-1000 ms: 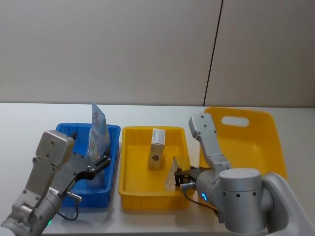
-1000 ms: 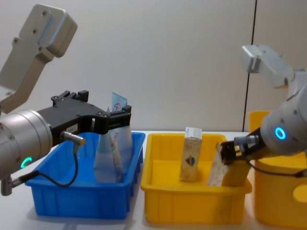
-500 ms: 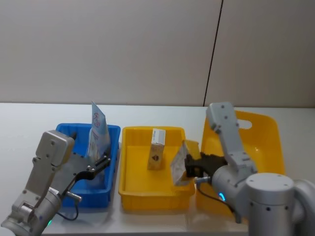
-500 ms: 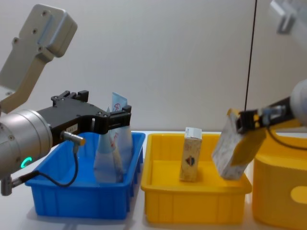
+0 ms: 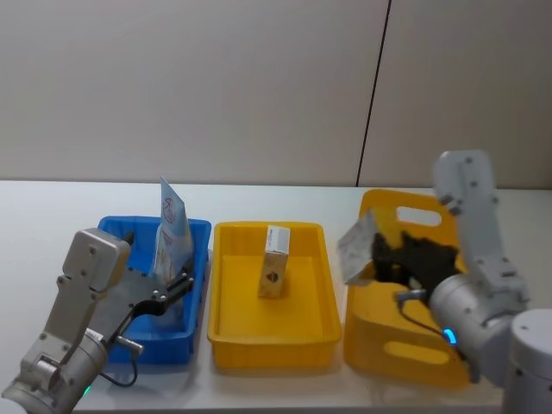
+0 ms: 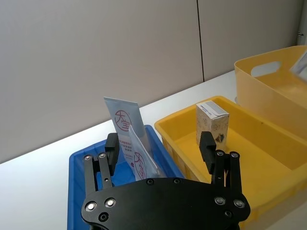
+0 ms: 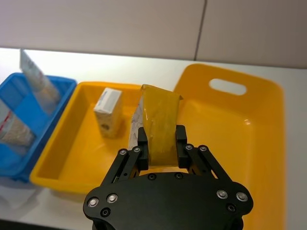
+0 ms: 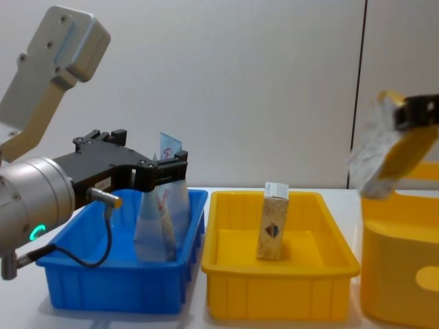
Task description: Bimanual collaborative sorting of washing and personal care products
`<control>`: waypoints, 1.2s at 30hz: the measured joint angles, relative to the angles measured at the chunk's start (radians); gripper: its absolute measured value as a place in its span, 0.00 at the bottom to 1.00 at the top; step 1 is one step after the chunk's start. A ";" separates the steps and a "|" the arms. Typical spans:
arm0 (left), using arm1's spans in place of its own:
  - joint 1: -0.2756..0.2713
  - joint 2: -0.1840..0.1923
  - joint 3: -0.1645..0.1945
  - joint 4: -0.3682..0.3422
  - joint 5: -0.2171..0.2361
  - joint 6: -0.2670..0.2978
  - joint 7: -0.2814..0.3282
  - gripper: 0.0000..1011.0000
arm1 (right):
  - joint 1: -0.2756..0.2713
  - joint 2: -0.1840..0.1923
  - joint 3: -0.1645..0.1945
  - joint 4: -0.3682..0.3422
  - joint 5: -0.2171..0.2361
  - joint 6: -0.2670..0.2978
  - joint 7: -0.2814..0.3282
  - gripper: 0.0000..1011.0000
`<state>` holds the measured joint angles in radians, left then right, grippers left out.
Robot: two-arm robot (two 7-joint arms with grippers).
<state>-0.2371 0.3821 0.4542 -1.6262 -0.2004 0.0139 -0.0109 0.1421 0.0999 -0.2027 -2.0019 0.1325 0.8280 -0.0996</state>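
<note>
Clamped in the right gripper (image 7: 161, 134), fingers drawn in narrow on its yellow-taped faces: the tan block (image 5: 354, 247). Held high off the table, above the left rim of the big yellow tub (image 5: 470, 259) and just right of the yellow tray (image 5: 267, 354). Tilted, as seen from the chest, with the long axis running from the gripped end down and left to the free end. From the wrist, looks to hang over the seam between tray and tub, with the tub's floor off to the right and far.

Judging by that, hinges on one relation: tub interior to the right of the block, free end pointing back left toward the tray. Probably calls for more travel rightward, past the rim, before any release. Otherwise risks clipping the tub wall or dropping back into the tray.

Upright in the middle of the tray, well apart from the block: the beige carton (image 5: 275, 263).

Parked on the left, over the blue bin (image 5: 159, 352): the left gripper (image 6: 159, 141), spread wide, with nothing in its grasp. Just beyond its fingers, standing on end in the bin: the pale-blue refill pouch (image 6: 123, 122). Cannot tell whether touching. Far nearer to the pouch than the right arm; nearer to the tub, the right.
</note>
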 joint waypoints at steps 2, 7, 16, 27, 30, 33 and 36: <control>0.000 0.000 0.000 0.000 0.000 0.000 0.000 0.99 | -0.007 0.006 0.012 -0.014 -0.004 -0.003 -0.002 0.28; 0.000 0.000 0.000 0.000 0.000 0.000 0.000 0.99 | -0.034 0.032 0.059 -0.044 -0.014 -0.002 -0.007 0.28; 0.000 0.000 0.000 0.000 0.000 0.000 0.000 0.99 | -0.062 0.067 0.115 -0.034 -0.018 0.015 0.004 0.28; 0.000 0.000 0.000 0.000 0.000 0.000 0.000 0.99 | -0.064 0.092 0.173 0.031 0.014 -0.013 0.063 0.28; 0.000 0.000 0.000 0.000 0.000 0.000 0.000 0.99 | -0.062 0.096 0.183 0.045 0.021 -0.022 0.076 0.28; 0.000 0.000 0.000 0.000 0.000 0.000 0.000 0.99 | -0.060 0.099 0.192 0.055 0.027 -0.029 0.086 0.28; 0.000 0.000 0.000 0.000 0.000 0.000 0.000 0.99 | -0.059 0.101 0.198 0.064 0.032 -0.036 0.094 0.29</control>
<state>-0.2372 0.3821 0.4542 -1.6262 -0.2004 0.0139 -0.0109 0.0832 0.2010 -0.0049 -1.9374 0.1643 0.7924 -0.0055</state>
